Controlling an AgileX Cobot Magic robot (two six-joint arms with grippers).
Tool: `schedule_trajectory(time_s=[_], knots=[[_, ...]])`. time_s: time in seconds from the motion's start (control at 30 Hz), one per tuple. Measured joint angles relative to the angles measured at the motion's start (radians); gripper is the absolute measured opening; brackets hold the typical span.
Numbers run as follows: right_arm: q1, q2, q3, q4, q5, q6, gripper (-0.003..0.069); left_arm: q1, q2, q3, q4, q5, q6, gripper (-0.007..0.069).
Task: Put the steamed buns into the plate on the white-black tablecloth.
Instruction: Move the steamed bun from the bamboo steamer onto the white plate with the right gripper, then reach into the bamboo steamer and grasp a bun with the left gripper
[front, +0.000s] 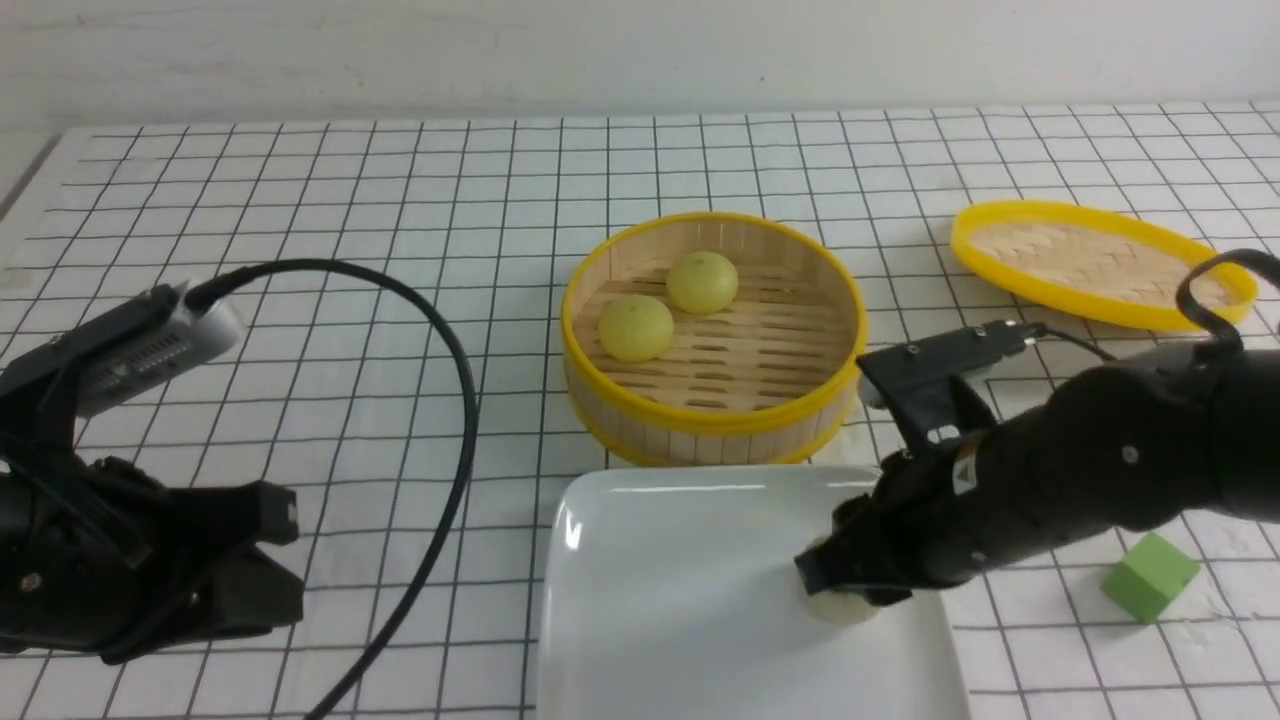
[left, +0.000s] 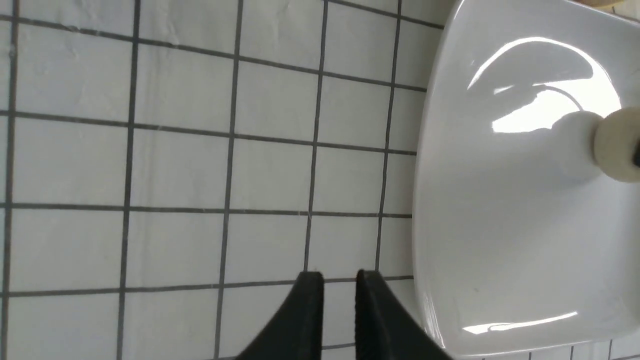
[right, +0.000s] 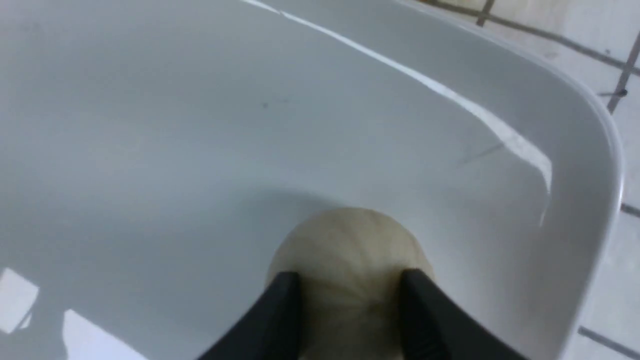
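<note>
As right jaws, bun-wide, clasp beige bun (right: 350, 240), on plate (right: 200, 125)

**White grid, yellow rims, one green block**

Cloth (front: 400, 180): white with a thin black grid of squares. Plate (front: 650, 600): plain glossy white. Beige bun (front: 845, 606) at the plate's 3 o'clock, faintly ribbed. Yellow buns (front: 636, 327) (front: 702, 281), pale, toward the basket's 10 o'clock. Basket (front: 700, 425): tan slats, yellow rims. Lid (front: 1090, 262): tan herringbone weave, yellow rim. Cube (front: 1150, 577): green.

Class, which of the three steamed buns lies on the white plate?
The beige-grey bun, flanked by the right gripper; both yellow buns sit in the bamboo steamer.
</note>
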Motion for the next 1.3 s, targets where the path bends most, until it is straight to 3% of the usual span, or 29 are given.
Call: schedule_trajectory(time_s=[0.07, 0.1, 0.23, 0.4, 0.43, 0.47, 0.5, 0.6, 0.73, 0.87, 1.0, 1.1, 1.3], knots=[[0.000, -0.004, -0.004, 0.002, 0.004, 0.004, 0.0381, 0.000, 0.000, 0.000, 0.001, -0.003, -0.006, 0.0137], [0.000, -0.021, -0.018, 0.001, 0.036, 0.006, 0.0449, 0.000, 0.000, -0.001, 0.001, -0.004, -0.009, 0.0143], [0.000, -0.148, -0.097, -0.062, 0.197, 0.006, 0.0507, 0.000, 0.000, -0.001, 0.001, -0.005, -0.013, 0.0159], [0.000, -0.348, -0.173, -0.218, 0.408, 0.031, 0.0363, 0.000, 0.000, -0.001, 0.007, -0.023, -0.013, 0.0162], [0.000, -0.444, -0.177, -0.287, 0.487, 0.060, 0.0242, 0.000, 0.000, -0.004, 0.010, -0.036, -0.013, 0.0161], [0.000, -0.476, -0.176, -0.317, 0.530, 0.077, 0.0198, 0.000, 0.002, -0.012, 0.014, -0.038, -0.013, 0.0160], [0.000, -0.553, -0.166, -0.357, 0.593, 0.105, 0.0095, 0.000, 0.013, -0.026, 0.021, -0.035, -0.013, 0.0150], [0.000, -0.700, -0.113, -0.430, 0.698, 0.167, -0.0007, 0.000, 0.061, -0.099, 0.033, 0.003, -0.013, 0.0086], [0.000, -0.931, 0.048, -0.480, 0.735, 0.235, -0.0015, -0.052, 0.190, -0.257, 0.041, 0.053, -0.004, 0.0001], [0.000, -1.110, 0.206, -0.488, 0.669, 0.268, -0.0015, -0.193, 0.347, -0.401, 0.074, 0.052, -0.006, 0.0002], [0.000, -1.201, 0.330, -0.494, 0.590, 0.304, -0.0015, -0.320, 0.522, -0.579, 0.135, 0.040, -0.090, 0.0007], [0.000, -1.222, 0.410, -0.506, 0.542, 0.325, -0.0013, -0.402, 0.721, -0.848, 0.249, 0.062, -0.222, 0.0065], [0.000, -1.223, 0.422, -0.510, 0.495, 0.327, -0.0009, -0.450, 0.973, -1.200, 0.354, 0.139, -0.314, 0.0226]])
